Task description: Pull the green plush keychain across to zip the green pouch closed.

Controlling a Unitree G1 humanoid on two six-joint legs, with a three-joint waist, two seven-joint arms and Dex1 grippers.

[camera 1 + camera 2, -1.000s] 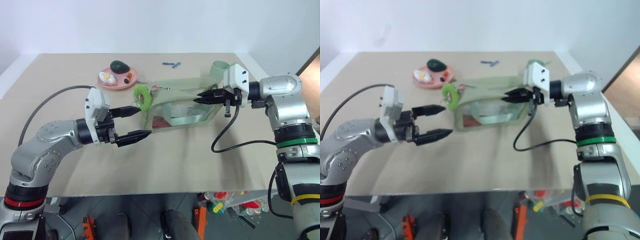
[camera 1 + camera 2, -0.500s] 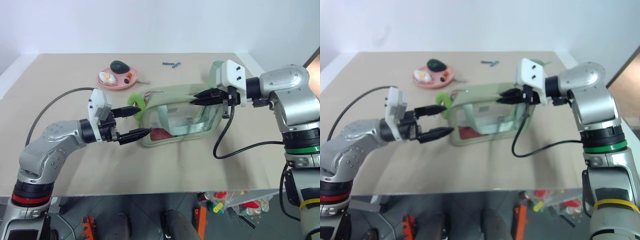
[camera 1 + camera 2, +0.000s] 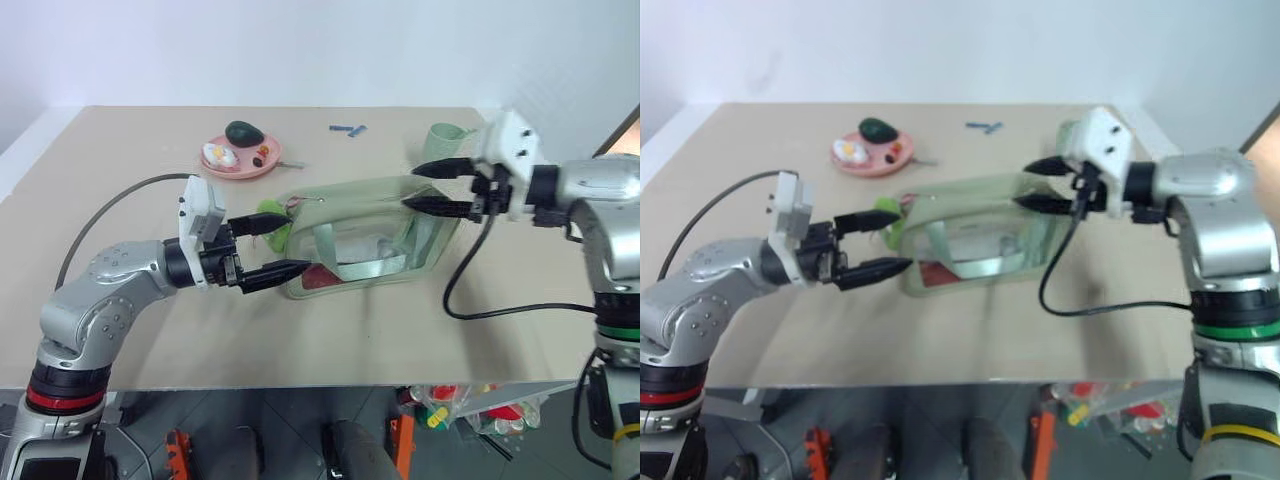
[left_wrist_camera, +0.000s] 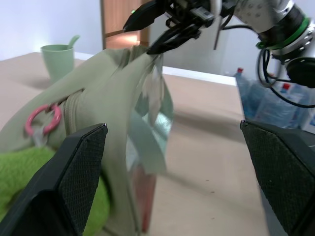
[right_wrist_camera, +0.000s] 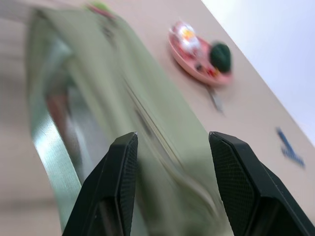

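Note:
The green pouch (image 3: pixel 372 232) lies on its side in the middle of the table, with a clear window facing me and a strap across it. The green plush keychain (image 3: pixel 279 236) hangs at the pouch's left end on a pink ring (image 4: pixel 43 118). My left gripper (image 3: pixel 292 245) is open, level and pointing right. Its upper finger crosses in front of the plush and its lower finger reaches the pouch's bottom corner. My right gripper (image 3: pixel 411 188) is open at the pouch's top right end, with the fabric edge just past its fingertips (image 5: pixel 119 183).
A pink plate (image 3: pixel 262 165) with a dark avocado (image 3: pixel 240 132) and small food pieces sits at the back left. A pale green cup (image 3: pixel 443 134) stands behind the right gripper. A small blue item (image 3: pixel 345 129) lies further back. Black cables trail from both wrists.
My right gripper has opened and drawn back to the right. The pouch has shifted toward me, and its window side shows taller. My left gripper has stayed open by the keychain.

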